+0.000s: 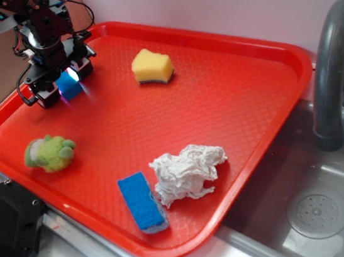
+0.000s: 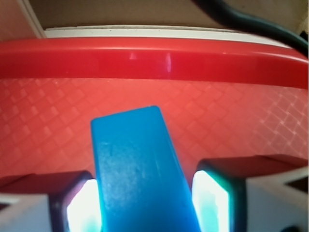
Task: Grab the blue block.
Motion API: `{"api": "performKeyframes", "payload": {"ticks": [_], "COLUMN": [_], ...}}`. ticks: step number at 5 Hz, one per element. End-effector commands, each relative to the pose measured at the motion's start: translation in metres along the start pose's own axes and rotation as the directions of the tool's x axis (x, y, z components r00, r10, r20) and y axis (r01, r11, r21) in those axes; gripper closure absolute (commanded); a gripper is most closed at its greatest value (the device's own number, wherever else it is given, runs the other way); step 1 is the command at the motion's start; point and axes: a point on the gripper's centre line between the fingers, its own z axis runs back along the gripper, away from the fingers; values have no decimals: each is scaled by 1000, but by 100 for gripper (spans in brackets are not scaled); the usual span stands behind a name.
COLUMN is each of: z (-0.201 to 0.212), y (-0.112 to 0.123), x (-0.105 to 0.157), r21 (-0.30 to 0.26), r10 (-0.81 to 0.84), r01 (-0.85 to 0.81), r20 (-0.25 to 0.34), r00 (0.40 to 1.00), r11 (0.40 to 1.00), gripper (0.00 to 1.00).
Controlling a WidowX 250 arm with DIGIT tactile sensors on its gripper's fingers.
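Exterior view: a red plastic tray point(image 1: 231, 95) with a raised rim and a fine diamond-textured floor sits beside a grey sink point(image 1: 316, 211) with a curved grey faucet point(image 1: 331, 63). At the tray's far left corner, the black robot hand point(image 1: 64, 82) points down, its two fingers on either side of the blue block point(image 1: 68, 85), a small, smooth, solid bright-blue piece. The block sits between the fingers, low over the tray floor; whether it touches the floor cannot be told. Elsewhere on the tray lie a yellow sponge point(image 1: 152, 66) with a dark underside, a fuzzy green plush toy point(image 1: 50, 153), a flat rough-textured blue sponge point(image 1: 142, 203), and just beside it a crumpled white cloth point(image 1: 187, 172).

Wrist view: the blue block point(image 2: 137, 174) fills the centre, a smooth rectangular bar with faint scuffs. The hand point(image 2: 145, 203) is pinching it, a dark finger close against each long side. Behind it run the tray's textured floor and glossy red rim point(image 2: 154, 60).
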Motion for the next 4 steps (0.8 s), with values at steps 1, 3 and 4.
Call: {"api": "performKeyframes", "payload": {"ticks": [1,3,4], "z": [75,188,230], "y": [2,1,0], "x": [23,5,-9], "r21": [-233,-506,-536], "r10": [-350,-741,-885], "r01": [339,610,736], "r20": [-9,-92,-46], "r00": [937,665,464], "r11": [912,610,414], "gripper": [100,100,100]}}
